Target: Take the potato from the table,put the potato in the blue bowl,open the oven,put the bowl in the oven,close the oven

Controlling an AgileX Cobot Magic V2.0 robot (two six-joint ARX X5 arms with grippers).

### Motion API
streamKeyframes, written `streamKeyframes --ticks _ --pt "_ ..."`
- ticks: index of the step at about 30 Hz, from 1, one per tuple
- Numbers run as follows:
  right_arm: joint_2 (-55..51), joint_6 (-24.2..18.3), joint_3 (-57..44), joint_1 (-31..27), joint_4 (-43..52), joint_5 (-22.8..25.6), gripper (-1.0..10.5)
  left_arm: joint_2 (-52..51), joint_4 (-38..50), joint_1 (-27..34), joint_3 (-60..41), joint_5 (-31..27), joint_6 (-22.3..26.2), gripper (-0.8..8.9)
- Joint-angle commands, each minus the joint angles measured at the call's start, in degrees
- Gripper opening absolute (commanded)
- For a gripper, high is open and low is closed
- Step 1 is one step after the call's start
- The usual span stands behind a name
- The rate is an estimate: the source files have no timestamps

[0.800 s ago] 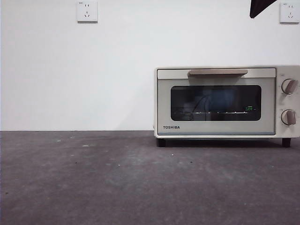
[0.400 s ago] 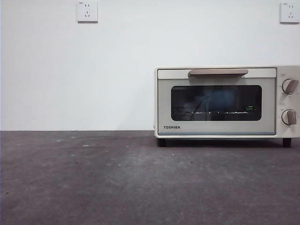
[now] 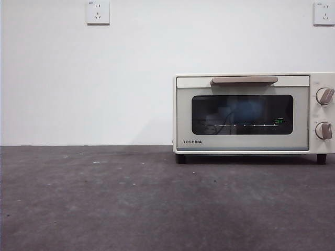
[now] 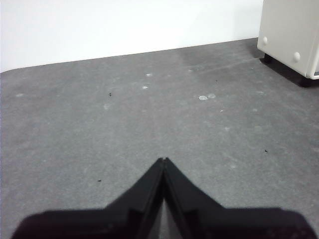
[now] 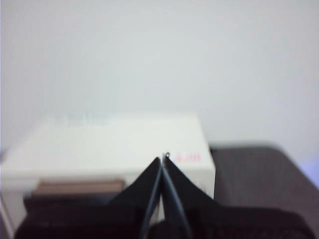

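The black tip seen a second ago is gone from the front view. Below the pressed-together right end effector (image 5: 163, 160) sits the cream-white, glass-doored oven (image 3: 254, 113), door shut — task judged done; left end effector (image 4: 163, 161) also pressed together.

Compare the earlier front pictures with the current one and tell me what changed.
The black arm tip that showed at the top right corner of the front view a second ago has withdrawn out of the picture. Nothing was grasped or released. The oven stays shut on the table, something blue faintly visible behind its glass.
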Motion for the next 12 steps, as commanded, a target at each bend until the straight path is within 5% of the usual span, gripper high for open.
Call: streamKeyframes --ticks 1,5,12 --pt "-10.7 2.9 -17.0 -2.6 12.1 -1.2 0.0 0.0 0.4 0.2 -0.6 0.0 -0.4 -0.04" --pt "-23.1 4.2 -31.5 -6.2 18.4 -5.6 0.0 0.0 0.4 0.2 -0.6 0.0 -0.4 -0.04" --pt "-29.4 3.1 -39.3 -8.1 16.0 -8.4 0.0 0.0 0.4 0.2 -0.6 0.0 -0.4 -0.04"
